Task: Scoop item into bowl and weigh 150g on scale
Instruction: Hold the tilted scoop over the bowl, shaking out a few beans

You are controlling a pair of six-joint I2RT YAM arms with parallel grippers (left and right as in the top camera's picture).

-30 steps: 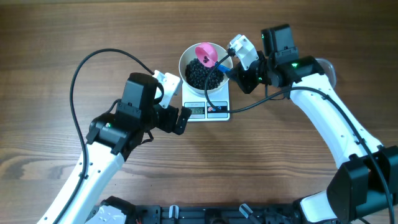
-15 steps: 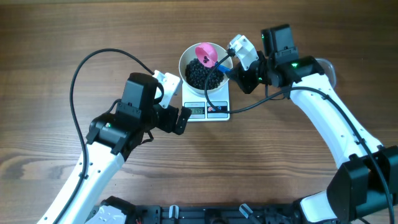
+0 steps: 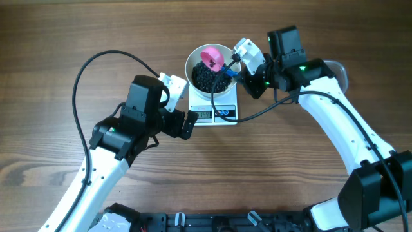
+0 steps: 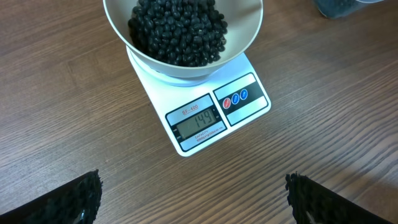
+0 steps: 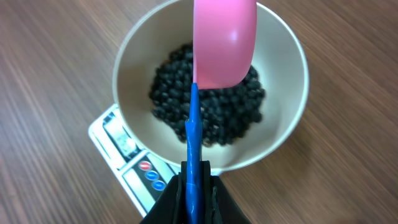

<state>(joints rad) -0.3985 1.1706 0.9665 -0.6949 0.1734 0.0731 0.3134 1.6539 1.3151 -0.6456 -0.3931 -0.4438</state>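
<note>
- My right gripper (image 5: pixel 194 188) is clenched on the blue handle (image 5: pixel 193 140) of the scoop (image 5: pixel 224 43), with the handle pinched between the two fingers.
- The handle runs straight out from my right gripper. The pink cup of the scoop is held over the bowl (image 5: pixel 292 59), above the beans (image 5: pixel 217 118) and towards the far rim in my right wrist view.
- From overhead the pink cup sits over the bowl's upper edge, and my right gripper is just beside the bowl's right side.
- The white bowl stands on the scale (image 4: pixel 155 74), covering most of its platform. The front strip of the scale, with the display (image 4: pixel 198 119) and three round buttons (image 4: pixel 235 98), sticks out from under it.
- The black beans lie heaped in the bottom of the bowl, filling a good part of it.
- The display reads 149.
- My left gripper (image 4: pixel 193 186) is released, its fingers (image 4: pixel 68 202) spread wide apart and holding nothing.
- It hovers over the bare wooden bench (image 3: pixel 64 38), just in front of the scale and to its left side when seen from overhead.
- A corner of a clear tub (image 4: pixel 341 6) with something dark inside shows at the top right of my left wrist view, apart from the scale.
</note>
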